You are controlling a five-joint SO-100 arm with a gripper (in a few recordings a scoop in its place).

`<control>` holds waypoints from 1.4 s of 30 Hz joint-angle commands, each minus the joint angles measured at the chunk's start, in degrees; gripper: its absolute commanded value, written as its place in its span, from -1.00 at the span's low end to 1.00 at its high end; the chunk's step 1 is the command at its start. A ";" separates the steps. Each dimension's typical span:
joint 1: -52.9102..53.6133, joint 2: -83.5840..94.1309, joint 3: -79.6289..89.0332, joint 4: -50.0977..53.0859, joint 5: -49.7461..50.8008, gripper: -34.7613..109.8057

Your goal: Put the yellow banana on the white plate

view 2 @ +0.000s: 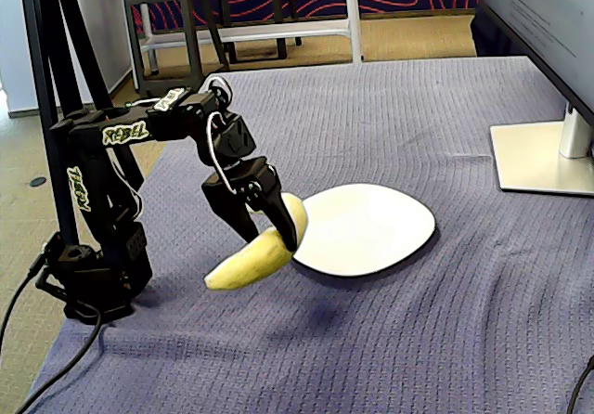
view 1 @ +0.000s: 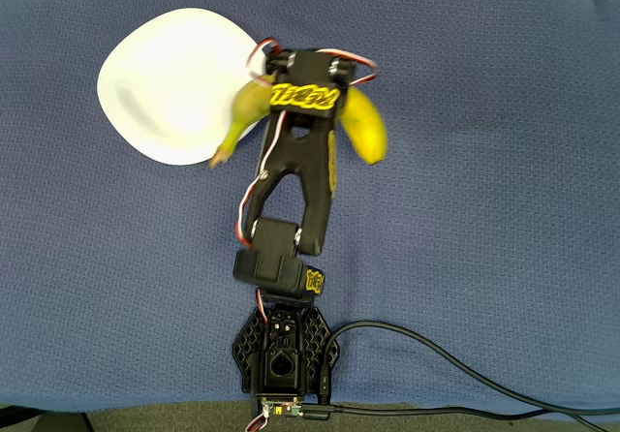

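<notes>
Gripper clamped on the yellow banana, holding it mid-length, off the blue cloth. Banana is held in the air just beside the white plate; in the overhead view its stem end overlaps the plate's edge, the rest hangs past the plate. Arm is black with yellow "REBEL" lettering, readable in the fixed view too.

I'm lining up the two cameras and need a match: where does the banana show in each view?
Overhead view: banana at upper centre, crossing under the arm, stem tip over the plate's right edge.
Fixed view: banana left of centre, held in the gripper.
Shared landmark: the white plate.
</notes>
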 commanded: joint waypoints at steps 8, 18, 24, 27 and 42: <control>-15.03 13.97 12.74 -6.50 -0.79 -0.52; -24.17 15.64 23.38 -19.07 -3.69 -0.52; -25.40 7.82 19.51 -21.62 -0.44 -0.52; -25.05 3.60 14.85 -22.15 -0.18 -0.52; -23.55 -12.04 -4.04 -25.31 0.26 -0.52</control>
